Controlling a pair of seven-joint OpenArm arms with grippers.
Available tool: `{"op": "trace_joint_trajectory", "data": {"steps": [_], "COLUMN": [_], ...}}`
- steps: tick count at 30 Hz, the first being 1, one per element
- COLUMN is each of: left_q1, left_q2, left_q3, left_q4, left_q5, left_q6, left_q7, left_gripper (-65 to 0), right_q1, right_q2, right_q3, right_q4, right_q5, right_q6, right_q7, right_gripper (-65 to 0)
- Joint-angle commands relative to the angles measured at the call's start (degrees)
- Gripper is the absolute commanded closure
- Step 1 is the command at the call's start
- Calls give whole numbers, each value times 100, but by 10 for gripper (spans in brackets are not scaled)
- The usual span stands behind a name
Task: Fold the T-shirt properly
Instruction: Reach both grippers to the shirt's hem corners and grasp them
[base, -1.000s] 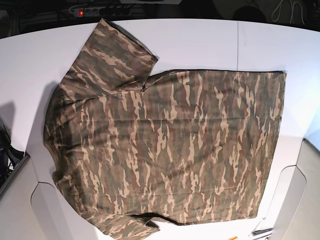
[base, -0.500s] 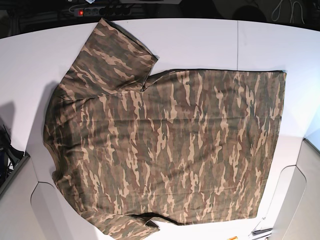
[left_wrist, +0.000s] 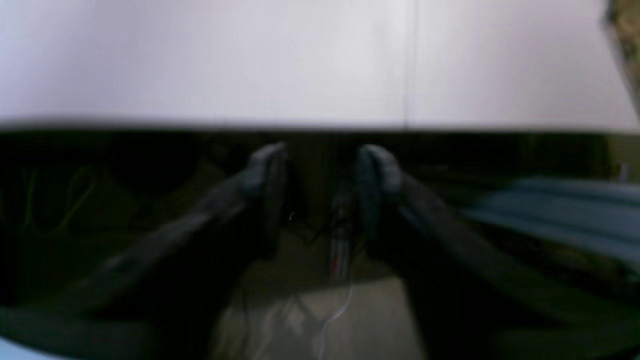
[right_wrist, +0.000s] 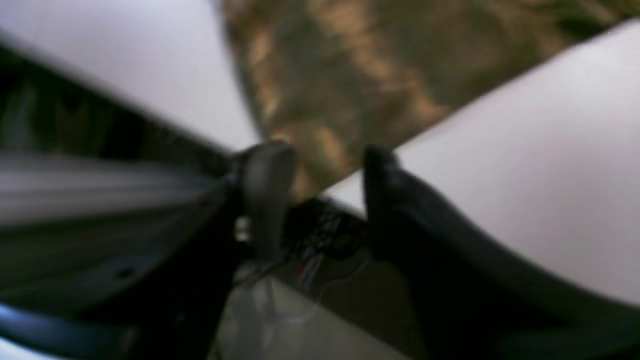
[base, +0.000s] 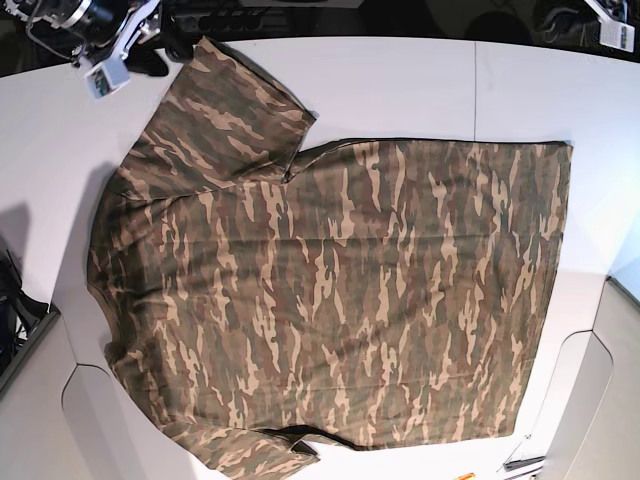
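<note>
The large short-sleeved camouflage cloth T-shirt (base: 330, 290) in brown, tan and olive lies spread flat on the white desk (base: 400, 85), with both sleeves out, so no fold is made yet and the whole folding is left to do. The right end effector (right_wrist: 322, 155) has its jaws spread and holds nothing, near the tip of one sleeve. The left end effector (left_wrist: 320, 152) also seems spread and empty, though this view is blurred.

Shirt you see: short-sleeved cloth T-shirt (base: 340, 290), camouflage streaks of brown, tan, olive-green.
Surface under it: smooth white table (base: 400, 90).
</note>
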Motion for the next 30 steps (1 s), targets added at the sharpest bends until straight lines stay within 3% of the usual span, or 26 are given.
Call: {"op": "trace_joint_trajectory", "data": {"steps": [1, 3, 7, 14, 18, 21, 30], "left_q1": [81, 61, -330, -1204, -1829, -2304, -3233], "left_q2": [-114, -260, -415, -890, -1191, -1279, -1453], "left_q3": [-81, -83, -83, -83, -68, -52, 922], "left_q4": [92, 94, 72, -584, -1296, -1897, -3034], "left_q5": [-188, -372, -166, -341, -391, -514, -505], "left_q6": [-71, -71, -71, -71, -71, -71, -71], "left_q7": [-52, -57, -46, -44, -48, -42, -24], "left_gripper": [-354, -396, -396, -453, -453, -453, -452], "right_q1": [50, 184, 494, 835, 833, 844, 1259], "right_q2": [0, -46, -44, -323, -575, -767, -1169], "right_q3": [157, 332, 476, 348, 258, 227, -22], "right_q4": [55, -35, -387, -1093, -1165, -1215, -1646], "right_q5": [79, 76, 52, 96, 109, 254, 374], "right_q6": [-87, -197, -402, -393, -396, -393, -286], "right_q7": [74, 79, 74, 33, 22, 22, 13], "right_gripper": [-285, -284, -285, -285, -371, -378, -377]}}
